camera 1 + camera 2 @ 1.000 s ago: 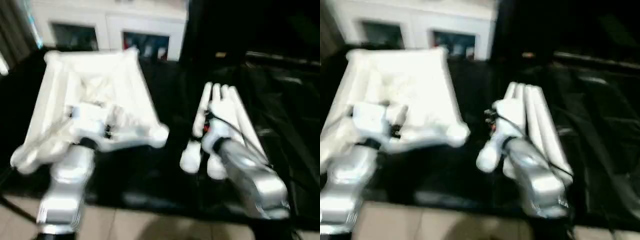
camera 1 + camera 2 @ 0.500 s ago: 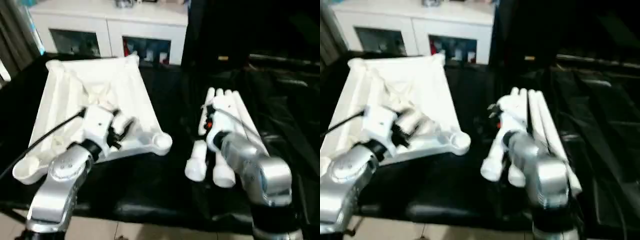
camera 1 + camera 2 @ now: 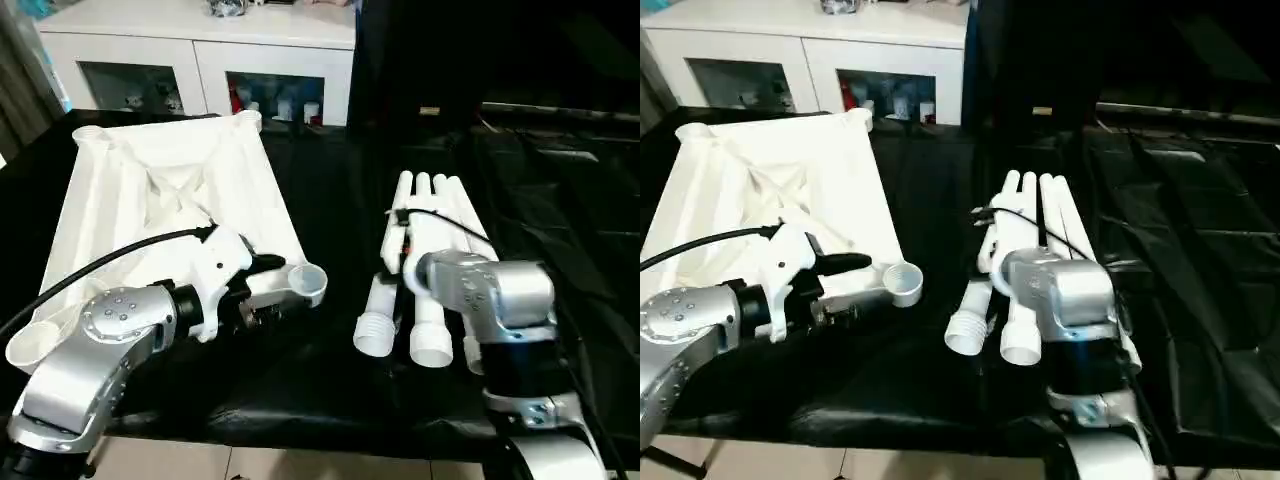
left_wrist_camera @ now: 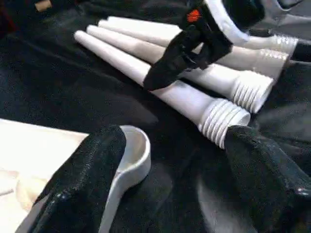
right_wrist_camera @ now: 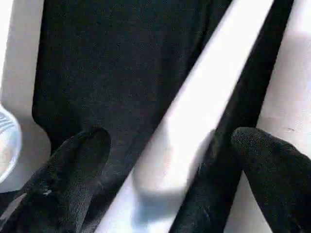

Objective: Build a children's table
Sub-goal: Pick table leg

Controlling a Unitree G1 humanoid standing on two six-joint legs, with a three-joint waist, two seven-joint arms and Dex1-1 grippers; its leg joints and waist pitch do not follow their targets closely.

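Observation:
The children's table lies in parts on a black-draped table. Its white top [image 3: 170, 190] rests underside up at the left, with a round corner socket [image 3: 308, 283] at its near right. Several white tapered legs [image 3: 440, 210] lie bundled to the right, threaded ends [image 3: 375, 333] toward me. My left gripper [image 4: 172, 141] is open beside that socket; one finger [image 4: 92, 165] hangs over the socket rim, the other [image 4: 262, 165] is over the black cloth in front of the top. My right gripper [image 5: 170, 141] is open over the bundle, its fingers either side of one leg [image 5: 194, 126].
A white cabinet with glass doors [image 3: 200, 50] stands behind the black-draped table [image 3: 300, 380]. A black cable [image 3: 110, 260] runs from my left wrist across the top. Crinkled black cover [image 3: 560, 200] spreads to the right. Pale floor tiles [image 3: 250, 465] show past the near edge.
The view has shifted. My left gripper has slid along the top's near edge to the corner socket and opened wider. My right gripper stays open over the legs.

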